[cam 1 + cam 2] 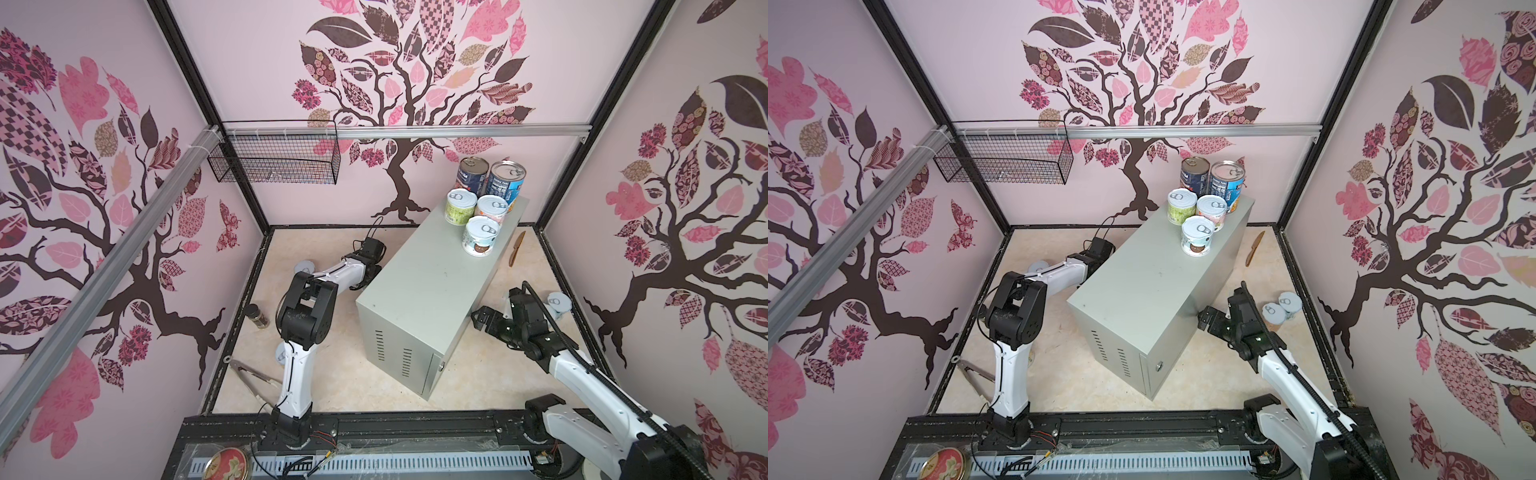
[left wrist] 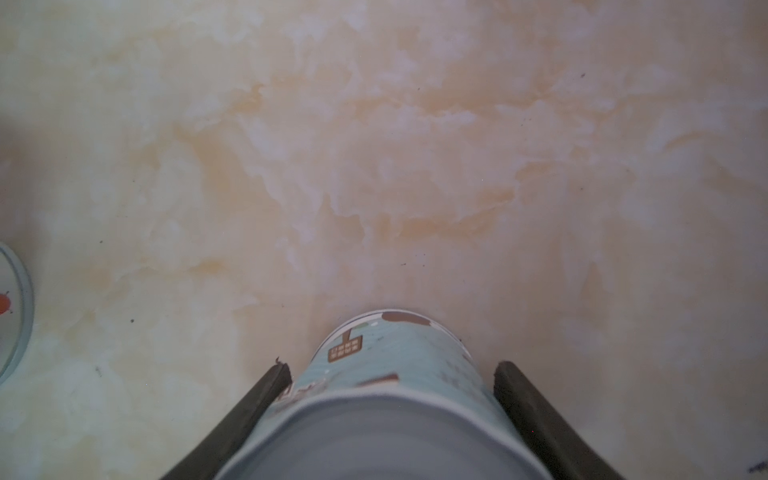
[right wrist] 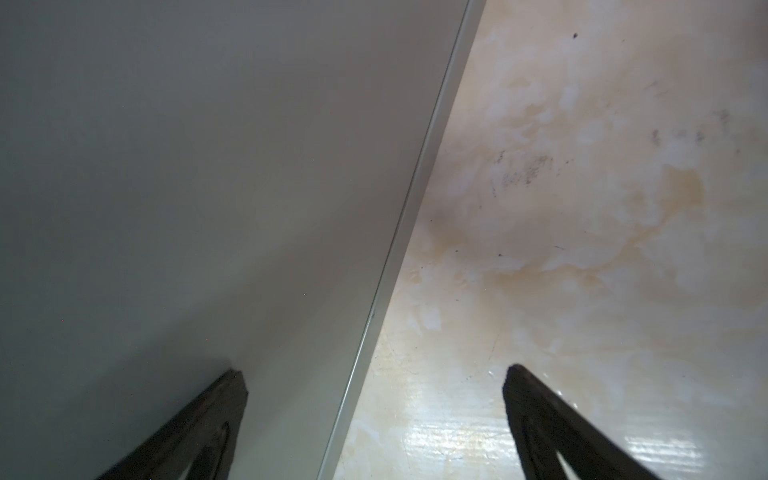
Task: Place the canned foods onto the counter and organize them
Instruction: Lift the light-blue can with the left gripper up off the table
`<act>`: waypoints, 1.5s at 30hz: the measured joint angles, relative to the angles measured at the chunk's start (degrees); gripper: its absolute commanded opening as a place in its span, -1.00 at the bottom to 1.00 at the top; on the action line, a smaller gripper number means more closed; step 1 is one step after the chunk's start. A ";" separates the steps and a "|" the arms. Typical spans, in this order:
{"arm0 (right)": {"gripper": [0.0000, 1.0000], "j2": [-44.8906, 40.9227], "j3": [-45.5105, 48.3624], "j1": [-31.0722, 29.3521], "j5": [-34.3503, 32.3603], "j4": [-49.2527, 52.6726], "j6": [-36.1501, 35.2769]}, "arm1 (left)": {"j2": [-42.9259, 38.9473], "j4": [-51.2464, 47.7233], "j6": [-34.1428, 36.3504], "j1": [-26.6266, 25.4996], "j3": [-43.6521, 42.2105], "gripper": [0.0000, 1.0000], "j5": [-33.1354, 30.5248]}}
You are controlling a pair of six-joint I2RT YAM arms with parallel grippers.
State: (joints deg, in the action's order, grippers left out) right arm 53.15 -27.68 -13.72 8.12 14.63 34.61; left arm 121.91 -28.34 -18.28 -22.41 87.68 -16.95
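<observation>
Soft, even light in both top views, walls (image 1: 104,216) bowing with wide-angle distortion far from the counter (image 1: 436,270); beside the counter, glare whitens the floor (image 3: 457,444); the close can (image 2: 395,365) looks blurred

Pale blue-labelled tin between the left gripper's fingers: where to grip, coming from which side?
Grip the pale blue-labelled tin on its curved side wall, from above. It seems to stand upright on the marbled floor, lid up; the left gripper straddles it, fingers flanking the round wall.
</observation>
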 measured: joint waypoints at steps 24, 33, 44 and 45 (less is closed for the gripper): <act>1.00 -13.92 8.07 -0.15 8.94 -4.20 0.28 | -29.31 -10.29 -0.94 0.70 -8.37 0.11 -3.87; 1.00 -15.89 8.07 -0.37 9.77 -4.63 0.28 | -41.48 -16.41 -0.68 1.27 -8.81 0.10 -2.67; 1.00 -15.87 8.07 -0.46 10.14 -4.63 0.28 | -45.90 -27.02 1.38 0.90 -2.27 0.10 3.08; 1.00 -15.87 8.07 -0.46 10.16 -4.63 0.26 | -46.01 -27.91 1.70 0.55 -0.59 0.10 3.43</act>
State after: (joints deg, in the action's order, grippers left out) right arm 37.28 -19.62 -14.17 18.28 10.00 34.87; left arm 75.90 -56.25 -16.58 -21.87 87.09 -13.52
